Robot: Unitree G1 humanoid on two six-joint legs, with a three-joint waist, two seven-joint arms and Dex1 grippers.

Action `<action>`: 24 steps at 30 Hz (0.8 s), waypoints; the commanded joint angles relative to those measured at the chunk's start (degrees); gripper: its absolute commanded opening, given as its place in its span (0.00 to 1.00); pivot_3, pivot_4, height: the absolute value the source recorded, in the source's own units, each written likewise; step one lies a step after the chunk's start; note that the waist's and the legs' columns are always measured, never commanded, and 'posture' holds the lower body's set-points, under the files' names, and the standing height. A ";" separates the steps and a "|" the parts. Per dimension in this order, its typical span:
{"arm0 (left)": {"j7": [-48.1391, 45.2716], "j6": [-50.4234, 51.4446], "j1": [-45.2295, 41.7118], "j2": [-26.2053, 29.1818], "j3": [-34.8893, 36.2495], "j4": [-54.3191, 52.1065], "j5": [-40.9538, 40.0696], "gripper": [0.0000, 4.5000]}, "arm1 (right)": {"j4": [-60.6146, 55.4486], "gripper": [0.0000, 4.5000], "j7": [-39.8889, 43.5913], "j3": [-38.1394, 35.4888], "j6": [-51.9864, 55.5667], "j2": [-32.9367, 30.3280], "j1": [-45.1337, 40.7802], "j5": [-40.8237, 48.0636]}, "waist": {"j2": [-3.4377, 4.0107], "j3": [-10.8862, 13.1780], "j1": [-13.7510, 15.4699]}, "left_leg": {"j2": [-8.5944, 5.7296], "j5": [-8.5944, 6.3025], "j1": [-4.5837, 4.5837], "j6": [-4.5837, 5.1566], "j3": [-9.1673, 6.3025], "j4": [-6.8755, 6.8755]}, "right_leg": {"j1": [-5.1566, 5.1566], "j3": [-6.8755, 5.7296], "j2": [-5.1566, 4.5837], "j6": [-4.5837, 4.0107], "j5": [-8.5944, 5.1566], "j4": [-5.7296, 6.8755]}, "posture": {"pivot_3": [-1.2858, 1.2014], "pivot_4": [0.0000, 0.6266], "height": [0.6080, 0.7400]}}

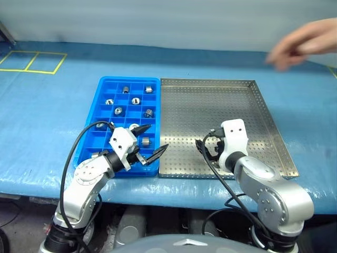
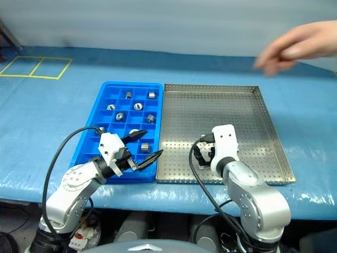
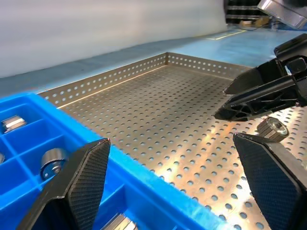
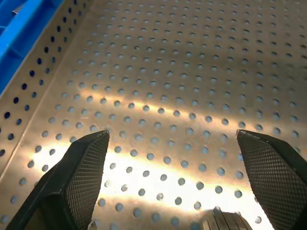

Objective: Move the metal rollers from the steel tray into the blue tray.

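With its fingers [image 4: 81,177] spread wide and empty over the steel tray [image 4: 192,72], the right gripper [image 4: 180,184] should likely drop straight onto the roller [image 4: 225,221] lying just under and between them, then pinch; the left gripper [image 1: 150,142] waits, parted, at the blue tray [image 1: 105,84].

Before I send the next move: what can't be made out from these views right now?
- Head views: the right tool and its wrist hide the shiny silver metal roller on the perforated steel tray.
- Right wrist view: that roller is cut off by the picture's edge.
- Head views: the left tool covers near compartments of the bright blue plastic tray.
- The person's hand is blurred.
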 commanded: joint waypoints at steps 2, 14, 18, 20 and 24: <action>-0.48 -0.12 -1.42 -0.22 -0.91 -0.51 -0.71 1.00 | -4.94 0.99 -0.30 -2.60 1.90 1.02 2.56 -1.17 | -0.01 0.00 -0.87 | 0.00 0.00 0.04 0.01 -0.01 0.06 | 0.01 0.06 0.00 0.02 0.01 0.08 | 0.55 0.24 1.00; 0.37 0.88 -1.49 0.18 -1.61 -1.97 -0.79 1.00 | -1.24 0.99 0.38 -2.80 -0.46 2.90 8.14 -2.30 | -0.02 -0.02 -1.37 | 0.04 -0.01 0.60 0.02 -0.01 0.11 | 0.47 0.18 -0.02 0.02 -0.01 0.22 | 0.56 0.24 1.00; 1.04 1.13 -1.12 0.24 -1.62 -2.75 -0.61 1.00 | 2.15 0.99 0.76 -3.36 -1.95 2.95 8.50 -2.30 | -0.02 -0.02 -1.28 | 0.02 -0.03 0.84 0.00 0.00 0.11 | 0.56 0.13 -0.15 0.02 -0.02 0.13 | 0.57 0.24 1.00; 1.35 1.40 -1.05 0.17 -1.77 -3.18 -0.57 1.00 | 3.63 0.99 0.85 -3.57 -2.38 2.92 8.32 -2.32 | -0.02 -0.02 -1.32 | 0.03 -0.16 0.84 -0.17 0.04 0.11 | 0.57 0.08 -0.25 0.02 -0.01 0.05 | 0.57 0.24 1.00; 2.14 1.82 -0.75 0.07 -1.96 -4.12 -0.62 1.00 | 8.31 0.99 0.76 -3.27 -4.05 2.80 7.39 -2.80 | -0.03 -0.02 -1.06 | 0.00 -0.09 0.81 0.06 0.05 0.03 | 0.64 0.05 -0.26 0.02 -0.01 0.02 | 0.58 0.24 1.00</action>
